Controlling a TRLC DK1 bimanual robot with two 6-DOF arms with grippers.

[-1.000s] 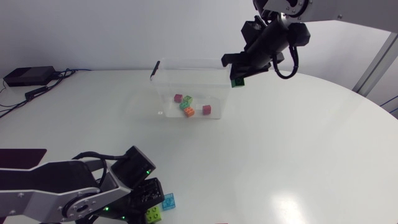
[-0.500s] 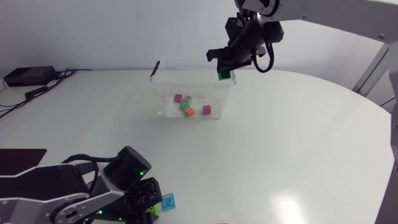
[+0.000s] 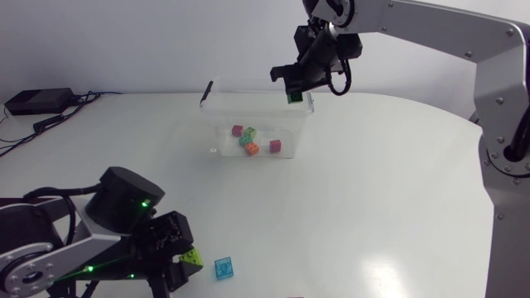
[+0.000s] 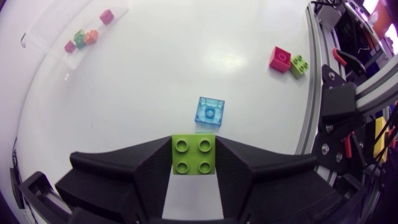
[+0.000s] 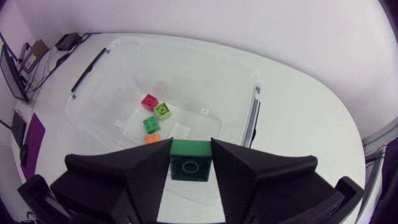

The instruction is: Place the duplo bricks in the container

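Table (image 3: 397,190) white, glossy; clear container (image 3: 219,124) toward its far edge

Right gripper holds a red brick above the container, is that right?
Not quite. The right gripper holds a green brick, not a red one, above the container; the right wrist view shows it.

Clear container (image 3: 219,116) holding several bricks (image 3: 252,149), green brick (image 5: 190,163) gripped over its rim, lime brick (image 4: 193,155) gripped near blue brick (image 4: 210,112)
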